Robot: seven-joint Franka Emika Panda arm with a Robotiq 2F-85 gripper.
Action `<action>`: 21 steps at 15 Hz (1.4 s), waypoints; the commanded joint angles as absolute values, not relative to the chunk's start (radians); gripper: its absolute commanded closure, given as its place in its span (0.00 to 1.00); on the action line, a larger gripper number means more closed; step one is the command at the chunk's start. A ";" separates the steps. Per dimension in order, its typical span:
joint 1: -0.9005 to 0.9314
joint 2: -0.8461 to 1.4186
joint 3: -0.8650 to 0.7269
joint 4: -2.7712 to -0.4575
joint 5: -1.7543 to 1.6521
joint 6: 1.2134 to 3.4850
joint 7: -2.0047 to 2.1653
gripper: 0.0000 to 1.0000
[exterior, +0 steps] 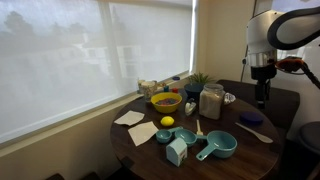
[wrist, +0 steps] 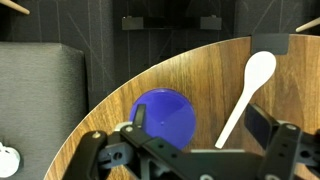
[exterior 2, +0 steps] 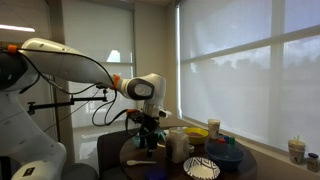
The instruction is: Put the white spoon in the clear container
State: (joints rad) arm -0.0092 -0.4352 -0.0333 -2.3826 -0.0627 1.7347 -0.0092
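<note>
– Wrist view: where does the white spoon [wrist: 243, 98] lie, and how stands the hand [wrist: 188, 150]?
– The hand is spread wide, holding nothing. The spoon lies flat on the counter [wrist: 210, 70], just right of a blue disc [wrist: 165, 115]; in an exterior view the clear container [exterior: 211, 101] stands apart, farther left.
– How do we grasp well?
– In our judgement: centre over the handle, set the jaws across it, descend nearly to the wood, then close. The smooth wood may let it slide. Blinds [exterior: 70, 55] hang drawn beyond the counter; teal cups [exterior: 215, 146] crowd the near side.
</note>
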 commanded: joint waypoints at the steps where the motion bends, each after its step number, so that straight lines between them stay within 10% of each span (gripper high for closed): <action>1: -0.014 -0.435 -0.029 -2.381 -0.061 1.733 -0.011 0.00; 21: -0.011 -0.435 0.034 -2.524 0.091 1.998 0.205 0.00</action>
State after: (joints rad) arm -0.0079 -0.4353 0.0312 -2.5248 0.0900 1.9995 0.2066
